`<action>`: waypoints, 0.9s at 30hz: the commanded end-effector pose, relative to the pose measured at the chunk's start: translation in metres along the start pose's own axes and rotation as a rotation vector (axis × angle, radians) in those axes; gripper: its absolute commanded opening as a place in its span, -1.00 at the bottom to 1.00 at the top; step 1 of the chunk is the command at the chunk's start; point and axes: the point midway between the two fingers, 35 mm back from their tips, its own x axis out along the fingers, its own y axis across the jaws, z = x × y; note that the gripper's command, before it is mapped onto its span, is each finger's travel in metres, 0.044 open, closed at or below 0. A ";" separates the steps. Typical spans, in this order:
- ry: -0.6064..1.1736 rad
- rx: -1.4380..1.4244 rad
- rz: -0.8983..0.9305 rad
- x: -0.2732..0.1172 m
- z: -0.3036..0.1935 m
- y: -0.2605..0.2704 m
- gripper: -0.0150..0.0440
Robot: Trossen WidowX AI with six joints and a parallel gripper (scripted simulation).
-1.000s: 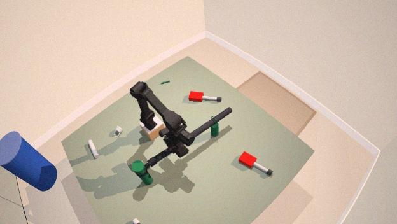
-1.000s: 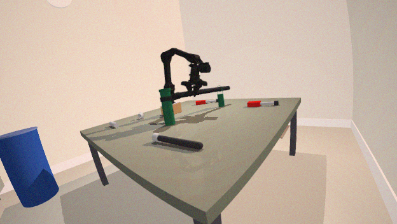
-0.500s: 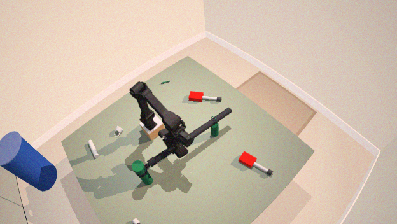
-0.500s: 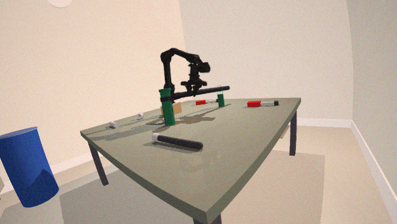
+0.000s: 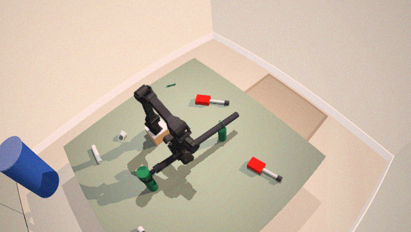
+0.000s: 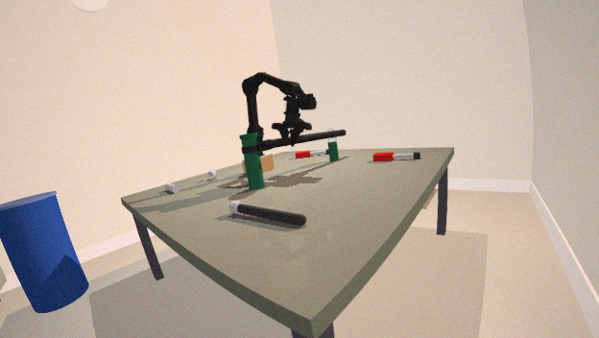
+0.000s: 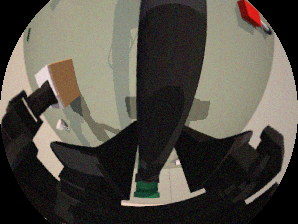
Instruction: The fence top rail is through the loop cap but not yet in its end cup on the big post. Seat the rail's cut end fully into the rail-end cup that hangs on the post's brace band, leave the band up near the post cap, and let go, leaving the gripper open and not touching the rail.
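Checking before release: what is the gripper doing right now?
Gripper: closed on the top rail, not released.

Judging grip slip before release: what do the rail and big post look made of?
Rail: dark, matte, smooth tube, maybe coated metal or plastic; no glint shows. Big post: flat green, uniform, painted or plastic-looking. The tool is shut on the rail.

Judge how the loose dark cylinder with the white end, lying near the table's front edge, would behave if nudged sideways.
The dark cylinder looks round and lies on its side, so it would probably roll. It looks straight, likely stiff. The table's edge is near, so it might fall.
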 end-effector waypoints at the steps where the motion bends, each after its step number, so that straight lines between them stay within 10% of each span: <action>1: 0.020 0.006 -0.019 -0.003 -0.008 -0.002 -0.49; 27: 0.002 -0.001 -0.003 0.003 -0.009 -0.001 -0.49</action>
